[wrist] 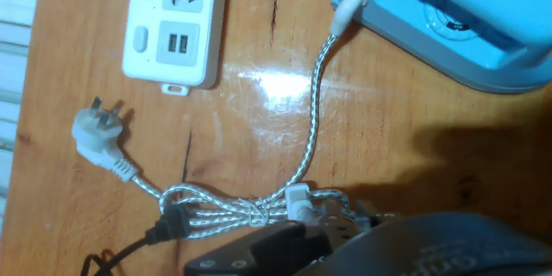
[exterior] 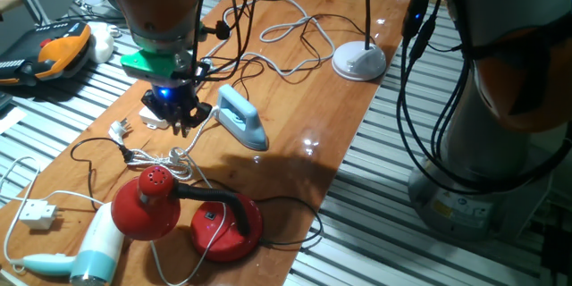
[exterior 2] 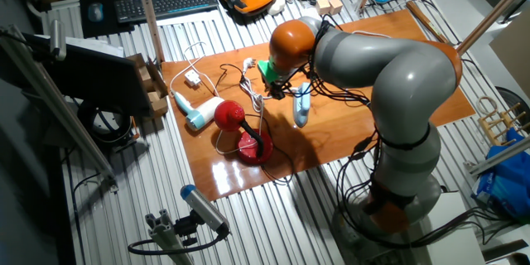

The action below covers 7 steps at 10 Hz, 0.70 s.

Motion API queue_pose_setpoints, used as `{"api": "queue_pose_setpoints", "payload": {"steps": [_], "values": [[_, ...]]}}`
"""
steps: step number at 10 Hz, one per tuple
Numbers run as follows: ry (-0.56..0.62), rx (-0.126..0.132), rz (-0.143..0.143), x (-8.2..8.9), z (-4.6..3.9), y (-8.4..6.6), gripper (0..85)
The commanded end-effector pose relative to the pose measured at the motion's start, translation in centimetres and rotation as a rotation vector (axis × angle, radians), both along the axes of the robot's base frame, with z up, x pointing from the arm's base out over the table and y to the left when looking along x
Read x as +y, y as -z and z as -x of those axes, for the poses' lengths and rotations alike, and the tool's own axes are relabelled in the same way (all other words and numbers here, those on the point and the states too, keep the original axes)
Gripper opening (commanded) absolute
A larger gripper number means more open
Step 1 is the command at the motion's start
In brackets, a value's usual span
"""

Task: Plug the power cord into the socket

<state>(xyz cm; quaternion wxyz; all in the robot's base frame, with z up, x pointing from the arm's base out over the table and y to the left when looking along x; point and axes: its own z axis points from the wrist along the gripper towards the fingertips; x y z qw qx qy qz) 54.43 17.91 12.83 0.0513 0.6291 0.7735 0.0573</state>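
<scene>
The socket [wrist: 172, 26] is a flat white power strip at the top left of the hand view. In one fixed view only a white bit of the socket [exterior: 152, 123] shows under my hand. My gripper [exterior: 181, 125] hangs just above the wooden table, between the socket and the blue iron [exterior: 239, 116]. Nothing shows between its dark fingers. The power cord [exterior: 286, 72], a thin white cable, loops on the far part of the table toward the white lamp base [exterior: 359, 61]. Its plug end is not visible. A dark blur fills the bottom of the hand view.
The iron's braided cord lies bundled [wrist: 250, 207] and ends in a grey-white plug [wrist: 95, 134] below the socket. A red desk lamp [exterior: 179, 210], a hair dryer [exterior: 85, 255] and a small white plug block [exterior: 36, 214] sit at the near end. Black cables cross the far side.
</scene>
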Motion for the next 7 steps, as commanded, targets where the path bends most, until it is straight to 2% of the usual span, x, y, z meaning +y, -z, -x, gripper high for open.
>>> {"api": "queue_pose_setpoints", "payload": {"steps": [1,5,7], "values": [[0.004,0.003,-0.001,0.0,-0.03,0.0,34.0],[0.04,0.002,-0.005,0.1,-0.23,0.5,34.0],[0.049,0.003,-0.016,0.0,-0.3,1.2,34.0]]}}
